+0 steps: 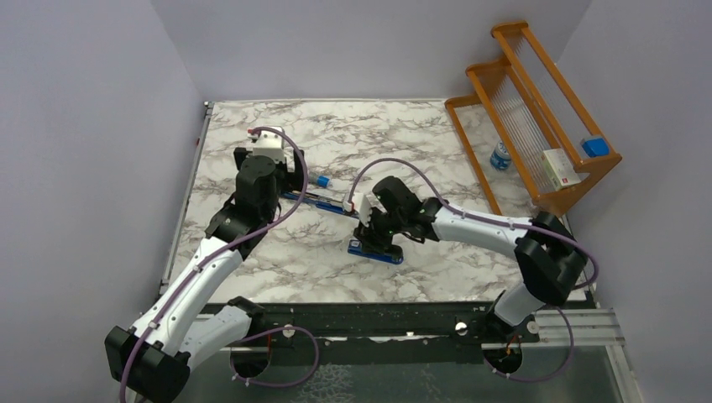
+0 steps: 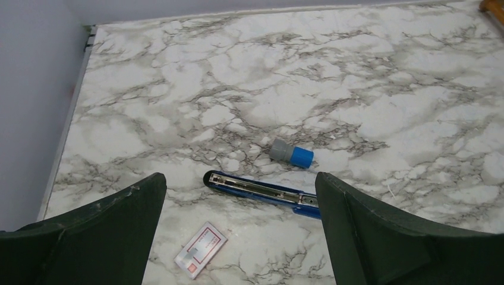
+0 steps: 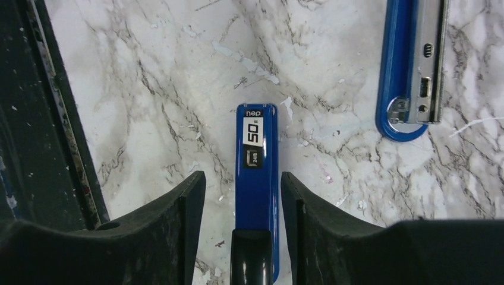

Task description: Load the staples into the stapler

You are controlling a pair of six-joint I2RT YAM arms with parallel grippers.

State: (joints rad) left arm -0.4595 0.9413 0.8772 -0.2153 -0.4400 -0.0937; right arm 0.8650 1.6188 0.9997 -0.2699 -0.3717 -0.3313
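Observation:
The blue stapler lies opened out flat on the marble table. A second blue stapler, with a "50" label and a black end, lies between my right gripper's (image 3: 242, 178) fingers. Those fingers straddle it with a gap on each side. The open metal magazine (image 3: 413, 65) lies beside it and also shows in the left wrist view (image 2: 261, 193). My left gripper (image 2: 241, 184) is open and empty above the table. The small white staples box (image 2: 201, 250) with a pink-red label lies flat below it. No loose staple strips show. In the top view only the right gripper sits over a stapler (image 1: 375, 248).
A small grey cylinder with a blue cap (image 2: 291, 154) lies just beyond the magazine. A wooden rack (image 1: 537, 101) stands at the back right, holding a white box (image 1: 561, 168) and a blue item (image 1: 594, 147). A small bottle (image 1: 501, 156) stands by it. Walls enclose the table.

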